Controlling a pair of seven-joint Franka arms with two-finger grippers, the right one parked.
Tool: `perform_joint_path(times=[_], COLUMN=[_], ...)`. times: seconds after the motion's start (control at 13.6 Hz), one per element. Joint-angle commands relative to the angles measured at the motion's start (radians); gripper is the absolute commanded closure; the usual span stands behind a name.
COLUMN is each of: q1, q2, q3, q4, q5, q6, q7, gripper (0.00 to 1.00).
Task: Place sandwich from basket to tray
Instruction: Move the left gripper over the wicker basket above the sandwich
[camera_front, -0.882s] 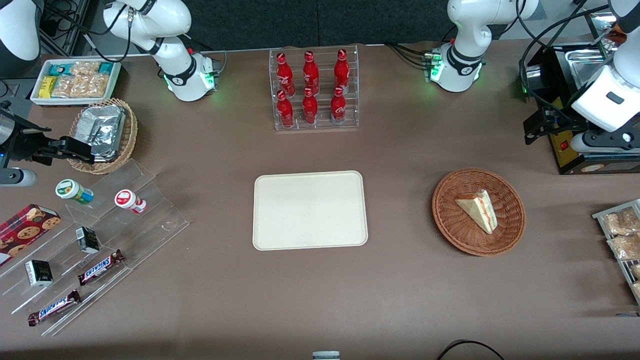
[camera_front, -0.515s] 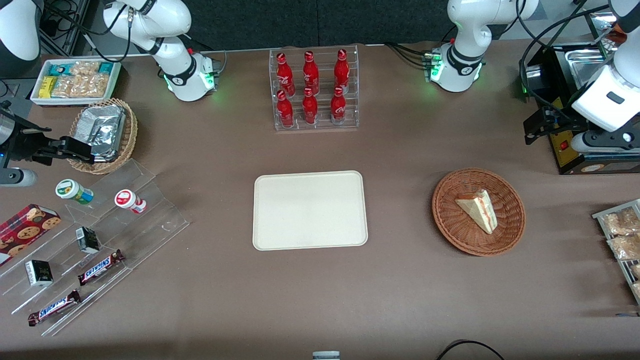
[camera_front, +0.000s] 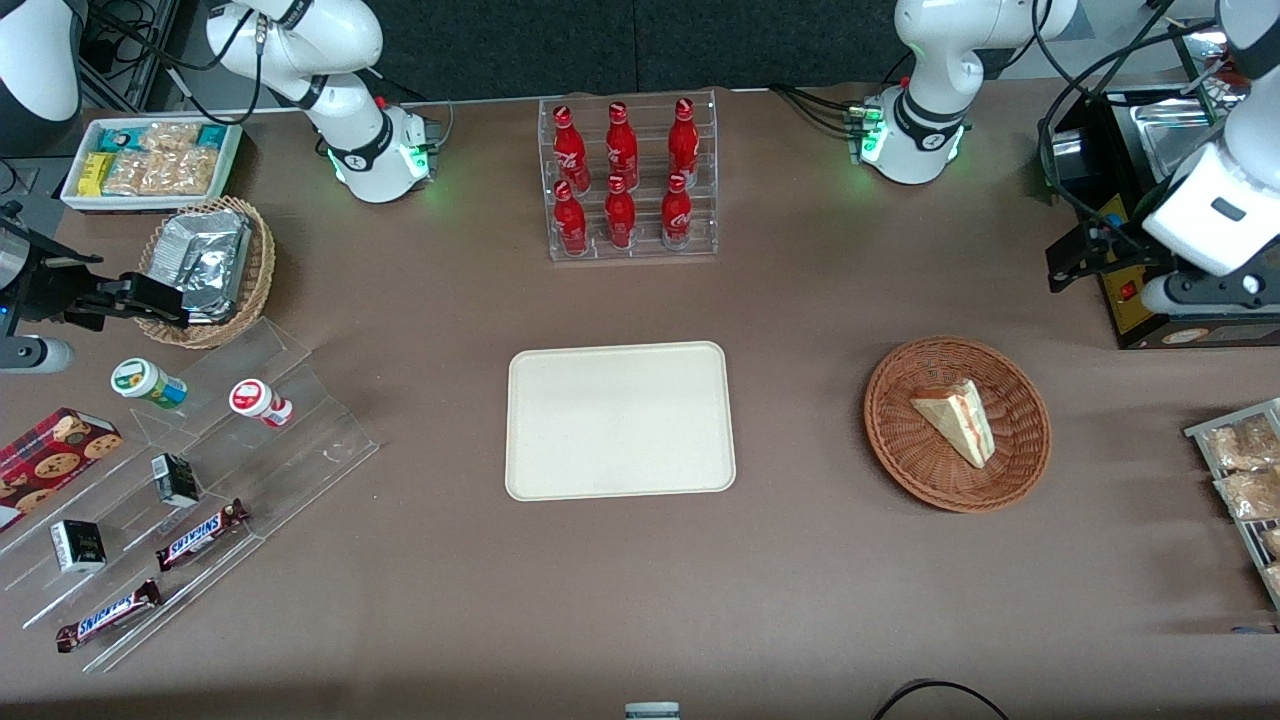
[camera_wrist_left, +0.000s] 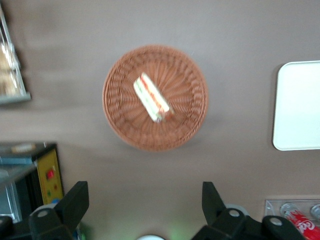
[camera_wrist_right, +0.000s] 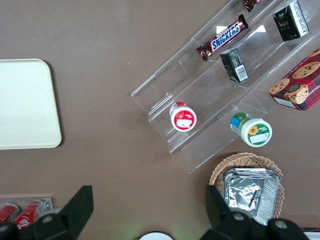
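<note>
The claw (camera_wrist_left: 142, 202) hangs wide open, high above the basket (camera_wrist_left: 116, 122), where the sandwich (camera_wrist_left: 152, 98) lies: a pale wedge showing red-and-green filling.

sandwich (camera_front: 955, 419): pale triangular wedge, red-green filling edge, lying flat in basket, tip toward 10 o'clock | basket (camera_front: 900, 450): round reddish-brown wicker, upright on table, at 3 o'clock of tray, well apart | tray (camera_front: 619, 420): cream rectangle, rounded corners, bare, table centre | gripper (camera_wrist_left: 145, 207): fingers spread, raised above table, farther from front camera than basket

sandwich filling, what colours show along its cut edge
Red and green layers between pale bread on the sandwich, clearest in the left wrist view; the open claw hangs above the table.
</note>
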Motion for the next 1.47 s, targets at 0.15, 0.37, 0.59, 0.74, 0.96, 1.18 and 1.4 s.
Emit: perform_joint_path(times=[0.15,0.37,0.59,0.74,0.96,1.18,1.4], q1=[-0.004,-0.001,-0.007,-0.01,-0.003,0.008,0.032], q2=[0.074,0.087,0.077,0.077,0.08,0.081,0.089], q3=[0.001,0.004,0.003,0.003,0.004,0.006,0.006], q4=[0.007,-0.087,-0.246,-0.311,-0.409,-0.516,-0.613], q5=[-0.017,-0.017,-0.002,0.0,0.0,0.0,0.0], q6=[-0.028,0.077,0.276,0.361,0.484,0.64,0.789], q7=[-0.139,-0.214,-0.43,-0.481,-0.483,-0.507,-0.507], gripper=[0.0,0.0,0.0,0.0,0.0,0.0,0.0])
